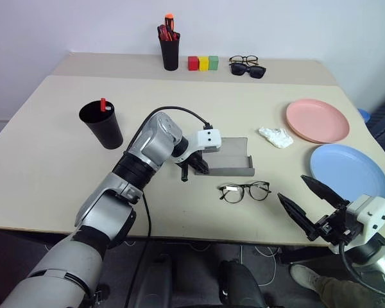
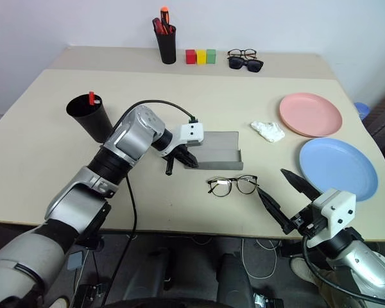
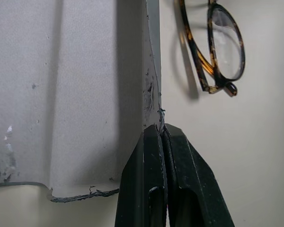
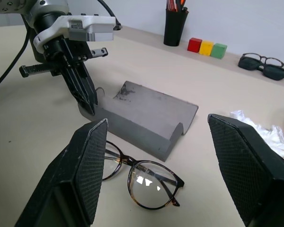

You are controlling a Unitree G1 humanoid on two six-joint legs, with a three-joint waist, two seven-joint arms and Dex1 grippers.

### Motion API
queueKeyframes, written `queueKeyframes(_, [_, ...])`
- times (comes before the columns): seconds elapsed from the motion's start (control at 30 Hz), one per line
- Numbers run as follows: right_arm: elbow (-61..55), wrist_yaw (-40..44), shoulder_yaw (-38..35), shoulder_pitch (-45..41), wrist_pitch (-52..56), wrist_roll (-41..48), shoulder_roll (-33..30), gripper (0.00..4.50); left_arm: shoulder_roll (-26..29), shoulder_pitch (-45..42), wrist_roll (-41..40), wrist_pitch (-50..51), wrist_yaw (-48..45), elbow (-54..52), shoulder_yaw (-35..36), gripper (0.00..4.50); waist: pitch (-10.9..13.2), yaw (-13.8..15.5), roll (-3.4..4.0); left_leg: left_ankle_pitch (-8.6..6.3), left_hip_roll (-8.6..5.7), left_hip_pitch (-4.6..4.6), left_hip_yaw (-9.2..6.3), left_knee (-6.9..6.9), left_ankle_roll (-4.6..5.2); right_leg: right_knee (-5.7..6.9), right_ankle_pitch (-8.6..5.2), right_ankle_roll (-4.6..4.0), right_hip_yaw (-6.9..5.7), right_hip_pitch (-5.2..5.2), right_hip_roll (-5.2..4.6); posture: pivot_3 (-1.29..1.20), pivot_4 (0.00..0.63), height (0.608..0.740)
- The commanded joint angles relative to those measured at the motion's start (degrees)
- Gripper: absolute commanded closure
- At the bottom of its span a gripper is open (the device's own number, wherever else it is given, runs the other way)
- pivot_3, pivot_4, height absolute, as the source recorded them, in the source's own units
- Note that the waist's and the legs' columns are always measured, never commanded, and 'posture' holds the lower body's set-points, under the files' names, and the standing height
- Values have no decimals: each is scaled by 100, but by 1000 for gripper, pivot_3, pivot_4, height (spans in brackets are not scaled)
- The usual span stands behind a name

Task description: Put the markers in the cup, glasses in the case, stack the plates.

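On the table, left claw [image 1: 191, 168] pinches the case [image 1: 234, 156] wall; right claw [image 1: 305, 200] gapes empty

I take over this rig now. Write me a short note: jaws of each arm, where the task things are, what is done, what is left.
Left gripper: jaws shut, tips at the near-left corner of the grey rectangular box-shaped case.
Right gripper: jaws open, empty, hanging right of the thin dark-framed clear-lens glasses.
Glasses lie on the table in front of the case.
Red-capped marker stands in the wide black plastic cup.
Salmon pink plate and light blue plate lie side by side, unstacked.
Left: glasses into case, stack plates.
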Motion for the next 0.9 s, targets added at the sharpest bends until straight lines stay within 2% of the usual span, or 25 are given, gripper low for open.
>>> queueKeyframes(0.03, [-57,20,-35,11,-148,10,29,1046,53,-172,-137,-85,67,-113,-80,3719,0,0,0,0,0,0,0,0,0,0,0,0,0,0,0,0,150,740])
queueKeyframes(0.27, [123,94,181,-172,-46,-476,-303,1046,58,-96,-477,80,50,-454,-32,253,0,-4,0,-1,0,-1,0,0,1,-1,0,-1,0,-1,0,0,150,740])
queueKeyframes(0.43, [460,123,643,-716,70,-999,-667,1046,411,148,-1055,249,-29,-1334,323,253,-1,-52,5,-1,2,-1,1,1,0,1,0,-2,1,-4,0,0,150,740])
queueKeyframes(0.53, [787,90,949,-1102,106,-1374,-815,1046,582,455,-1599,306,90,-1939,784,253,-2,-74,7,-1,2,0,0,1,1,4,-1,-2,1,-4,0,0,150,740])
queueKeyframes(0.63, [1102,235,1240,-1460,39,-1582,-946,1046,546,1129,-2124,-432,708,-2381,1627,253,-2,-132,7,-1,2,0,-1,3,1,5,0,-2,1,-1,0,0,150,740])
queueKeyframes(0.7, [1388,519,1444,-1780,-23,-1624,-1091,1046,1016,1743,-2311,-601,458,-2744,1686,253,-3,-168,10,0,2,3,-2,3,1,5,0,-2,1,0,0,0,150,740])
queueKeyframes(0.77, [1650,831,1599,-2090,-52,-1558,-1228,1046,1358,2175,-2634,-321,215,-2925,1724,253,-3,-226,10,0,2,6,1,2,1,14,0,-2,5,-3,0,0,150,740])
queueKeyframes(0.9, [2190,1581,1830,-2729,-67,-1297,-1459,1046,1512,2678,-2991,-18,603,-3109,1889,253,-1,-164,10,0,2,7,-2,21,1,41,-6,-5,5,-4,0,0,150,740])
